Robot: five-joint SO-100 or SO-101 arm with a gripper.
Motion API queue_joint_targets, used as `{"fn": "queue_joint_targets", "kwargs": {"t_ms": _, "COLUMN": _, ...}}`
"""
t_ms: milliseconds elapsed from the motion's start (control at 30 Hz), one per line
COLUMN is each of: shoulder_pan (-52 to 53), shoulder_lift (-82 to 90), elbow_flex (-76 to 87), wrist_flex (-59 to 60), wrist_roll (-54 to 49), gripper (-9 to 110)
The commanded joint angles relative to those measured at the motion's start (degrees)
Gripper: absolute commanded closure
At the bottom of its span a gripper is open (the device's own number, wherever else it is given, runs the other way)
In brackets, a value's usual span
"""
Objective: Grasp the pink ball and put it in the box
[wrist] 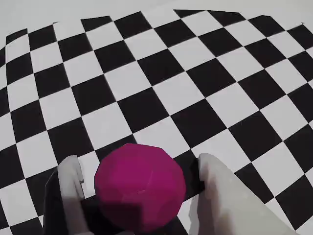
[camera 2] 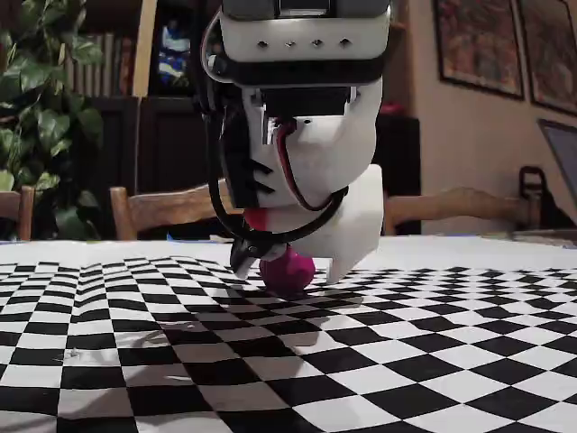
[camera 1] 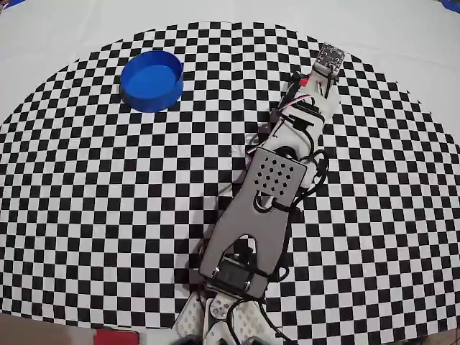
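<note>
The pink ball (wrist: 139, 188) lies on the checkered cloth between my gripper's two white fingers (wrist: 72, 183). A narrow gap shows on each side of the ball, so the jaws stand open around it without touching. In the fixed view my gripper (camera 2: 288, 267) is lowered to the table, with the ball (camera 2: 287, 271) resting on the cloth between the jaws. In the overhead view the ball is hidden under the arm (camera 1: 269, 180). The box (camera 1: 151, 80), a round blue tub, stands empty at the far left, several squares from the gripper.
The checkered cloth (camera 1: 108, 215) covers most of the table, with plain white cloth beyond it. Wooden chair backs (camera 2: 162, 207) stand behind the table's far edge. A red thing (camera 1: 115, 336) lies at the near edge beside the arm's base.
</note>
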Motion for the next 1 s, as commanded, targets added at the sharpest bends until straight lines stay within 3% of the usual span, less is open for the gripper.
{"fn": "queue_joint_targets", "kwargs": {"t_ms": 0, "shoulder_pan": -0.44, "shoulder_lift": 0.09, "elbow_flex": -4.31, "wrist_flex": 0.18, "wrist_roll": 0.44, "gripper": 74}}
{"fn": "queue_joint_targets", "kwargs": {"t_ms": 767, "shoulder_pan": -0.44, "shoulder_lift": -0.35, "elbow_flex": -4.66, "wrist_flex": 0.18, "wrist_roll": 0.44, "gripper": 75}}
{"fn": "queue_joint_targets", "kwargs": {"t_ms": 933, "shoulder_pan": -0.44, "shoulder_lift": -0.62, "elbow_flex": -4.66, "wrist_flex": -0.18, "wrist_roll": 0.18, "gripper": 101}}
{"fn": "queue_joint_targets", "kwargs": {"t_ms": 967, "shoulder_pan": -0.44, "shoulder_lift": -0.62, "elbow_flex": -4.75, "wrist_flex": -0.18, "wrist_roll": 0.35, "gripper": 101}}
